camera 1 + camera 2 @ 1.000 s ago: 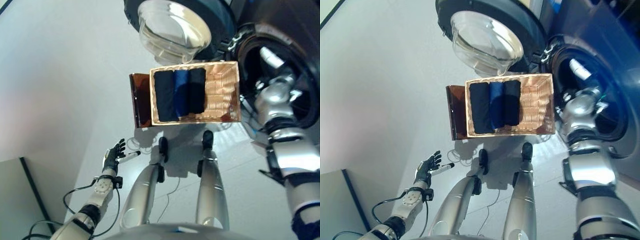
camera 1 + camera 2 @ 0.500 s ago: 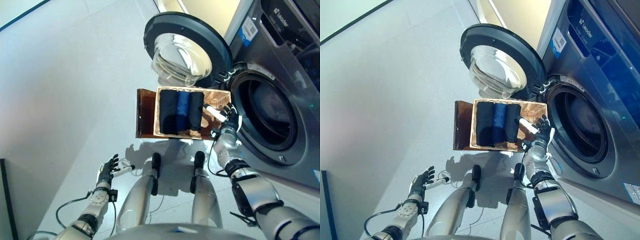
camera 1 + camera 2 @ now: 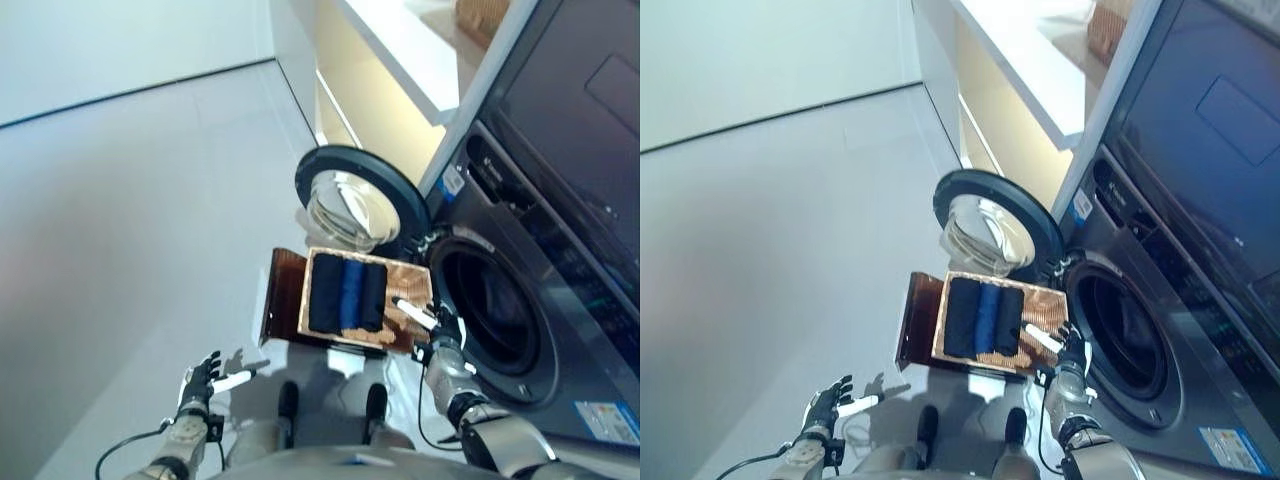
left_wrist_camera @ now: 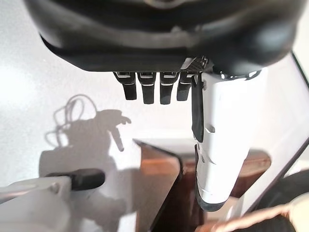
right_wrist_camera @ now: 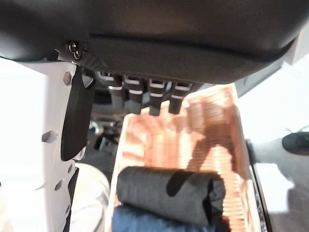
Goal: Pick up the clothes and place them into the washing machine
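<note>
No text can be read. The washer (image 3: pixel 520 290) carries small stickers (image 3: pixel 603 421) with print, but the print seems too small to make out.

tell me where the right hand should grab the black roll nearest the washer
Judging from the poses, take the black roll around its middle, from above. It lies flat at the open side of the basket, so the right hand can curl fingers into that empty stretch beside it.
</note>
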### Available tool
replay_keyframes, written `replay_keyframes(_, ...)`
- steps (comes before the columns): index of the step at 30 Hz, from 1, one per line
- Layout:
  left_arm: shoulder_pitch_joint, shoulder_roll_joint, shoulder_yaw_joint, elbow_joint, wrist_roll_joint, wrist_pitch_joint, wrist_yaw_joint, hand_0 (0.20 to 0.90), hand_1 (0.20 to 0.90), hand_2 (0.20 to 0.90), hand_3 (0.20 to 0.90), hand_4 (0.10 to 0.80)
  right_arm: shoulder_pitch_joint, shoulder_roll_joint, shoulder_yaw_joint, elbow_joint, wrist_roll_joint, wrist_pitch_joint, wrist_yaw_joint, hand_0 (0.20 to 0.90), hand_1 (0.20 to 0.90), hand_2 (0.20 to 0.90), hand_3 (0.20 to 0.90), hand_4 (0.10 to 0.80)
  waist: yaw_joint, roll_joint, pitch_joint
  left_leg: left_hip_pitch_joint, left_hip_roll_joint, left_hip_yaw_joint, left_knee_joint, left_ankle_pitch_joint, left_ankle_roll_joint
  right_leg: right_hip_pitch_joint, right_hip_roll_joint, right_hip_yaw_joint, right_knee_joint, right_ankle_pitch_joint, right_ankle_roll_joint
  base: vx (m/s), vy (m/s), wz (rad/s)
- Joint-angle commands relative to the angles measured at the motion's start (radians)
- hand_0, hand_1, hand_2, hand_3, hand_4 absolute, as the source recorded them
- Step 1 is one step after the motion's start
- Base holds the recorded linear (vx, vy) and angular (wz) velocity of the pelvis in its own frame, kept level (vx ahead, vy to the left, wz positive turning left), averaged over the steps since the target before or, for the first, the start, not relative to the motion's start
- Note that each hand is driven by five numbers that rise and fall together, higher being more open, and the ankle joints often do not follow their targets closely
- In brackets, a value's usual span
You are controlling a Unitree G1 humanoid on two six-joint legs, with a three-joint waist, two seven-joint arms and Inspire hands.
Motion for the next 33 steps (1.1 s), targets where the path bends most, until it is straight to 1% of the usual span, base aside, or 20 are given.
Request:
replay_keyframes(1,-0.043,0.032,0.028,0.064,0.009,-0.021,0.027,0.9,0.9,0.9,0.9,0.8,-0.059,-0.041,-0.005,0.02,-0.046,-0.027,0.009,0.9,0.9,0.9,0.9,0.8,0.045,-0.014,-0.004,-0.032,-0.003,-0.003,0.005,-0.025,-0.06,0.042,-0.022,-0.021,0.047,-0.076,0.016,0.103,-0.026,0.24)
replay_keyframes(7,-0.033,0.045,0.051,0.091,0.022,-0.007,0.019,0.9,0.9,0.9,0.9,0.8,-0.08,-0.048,-0.002,0.076,-0.07,-0.001,0.004,0.9,0.9,0.9,0.9,0.8,0.054,-0.028,0.0,-0.031,-0.006,-0.018,0.01,-0.037,-0.057,0.053,-0.023,-0.034,0.059,-0.093,0.015,0.058,-0.002,0.17)
replay_keyframes(9,-0.072,0.049,0.031,0.075,0.007,-0.016,0.03,0.9,0.9,0.9,0.9,0.8,-0.133,-0.06,0.007,0.078,-0.054,-0.007,-0.014,0.9,0.9,0.9,0.9,0.8,0.058,-0.029,0.073,-0.122,-0.015,-0.019,0.152,-0.073,-0.058,0.0,-0.037,-0.041,0.137,-0.119,0.004,-0.237,-0.03,0.1)
replay_keyframes(10,-0.088,0.051,0.018,0.062,-0.004,-0.02,0.034,0.9,0.9,0.9,0.9,0.8,-0.166,-0.072,0.017,0.071,-0.048,-0.01,-0.023,0.9,0.9,0.9,0.9,0.8,0.057,-0.022,0.115,-0.165,-0.021,-0.02,0.21,-0.088,-0.056,-0.036,-0.038,-0.035,0.184,-0.133,-0.007,-0.298,-0.003,0.21)
replay_keyframes(12,-0.114,0.051,0.0,0.028,-0.019,-0.026,0.04,0.9,0.9,0.9,0.9,0.8,-0.219,-0.092,0.025,0.072,-0.029,-0.017,-0.039,0.9,0.9,0.9,0.9,0.8,0.055,-0.011,0.159,-0.238,-0.026,-0.021,0.301,-0.115,-0.056,-0.108,-0.029,-0.029,0.271,-0.161,-0.023,-0.161,0.031,0.33)
replay_keyframes(14,-0.118,0.05,-0.007,0.005,-0.021,-0.025,0.039,0.9,0.9,0.9,0.9,0.8,-0.27,-0.11,0.031,0.091,-0.017,-0.02,-0.051,0.9,0.9,0.9,0.9,0.8,0.059,-0.002,0.183,-0.287,-0.021,-0.019,0.361,-0.143,-0.054,-0.167,-0.02,-0.027,0.352,-0.196,-0.033,-0.065,0.056,0.16)
replay_keyframes(16,-0.125,0.056,-0.013,-0.022,-0.028,-0.028,0.043,0.9,0.9,0.9,0.9,0.8,-0.333,-0.13,0.038,0.108,0.006,-0.024,-0.07,0.9,0.9,0.9,0.9,0.8,0.059,0.006,0.201,-0.356,-0.017,-0.012,0.422,-0.158,-0.054,-0.242,-0.019,-0.023,0.428,-0.22,-0.038,-0.077,0.066,-0.06)
replay_keyframes(21,-0.146,0.071,-0.022,-0.112,-0.049,-0.038,0.053,0.9,0.9,0.9,0.9,0.8,-0.459,-0.192,0.043,0.182,0.036,-0.029,-0.121,0.9,0.9,0.9,0.9,0.8,0.076,0.027,0.229,-0.493,-0.017,-0.003,0.543,-0.193,-0.051,-0.38,-0.022,-0.01,0.55,-0.257,-0.05,-0.056,0.052,-0.04)
replay_keyframes(23,-0.147,0.074,-0.03,-0.15,-0.062,-0.043,0.056,0.9,0.9,0.9,0.9,0.8,-0.498,-0.213,0.053,0.199,0.043,-0.032,-0.132,0.9,0.9,0.9,0.9,0.8,0.082,0.039,0.244,-0.536,-0.019,0.0,0.572,-0.204,-0.047,-0.421,-0.03,-0.006,0.572,-0.262,-0.05,-0.061,0.065,0.03)
replay_keyframes(26,-0.158,0.076,-0.042,-0.164,-0.076,-0.047,0.061,0.9,0.9,0.9,0.9,0.8,-0.546,-0.237,0.067,0.218,0.039,-0.029,-0.153,0.9,0.9,0.9,0.9,0.8,0.084,0.057,0.256,-0.583,-0.026,0.006,0.59,-0.205,-0.046,-0.464,-0.035,-0.002,0.591,-0.265,-0.051,0.015,0.052,0.03)
replay_keyframes(27,-0.158,0.072,-0.05,-0.158,-0.081,-0.048,0.061,0.9,0.9,0.9,0.9,0.8,-0.567,-0.247,0.067,0.235,0.043,-0.027,-0.159,0.9,0.9,0.9,0.9,0.8,0.087,0.062,0.253,-0.583,-0.028,0.005,0.603,-0.242,-0.047,-0.467,-0.037,0.005,0.606,-0.297,-0.044,0.117,0.044,0.03)
replay_keyframes(33,-0.142,0.059,-0.089,-0.204,-0.093,-0.069,0.066,0.9,0.9,0.9,0.9,0.8,-0.624,-0.305,0.051,0.275,0.06,-0.025,-0.172,0.9,0.9,0.9,0.9,0.8,0.108,0.102,0.251,-0.613,-0.051,0.011,0.549,-0.215,-0.042,-0.494,-0.055,0.007,0.563,-0.276,-0.041,0.041,0.055,0.04)
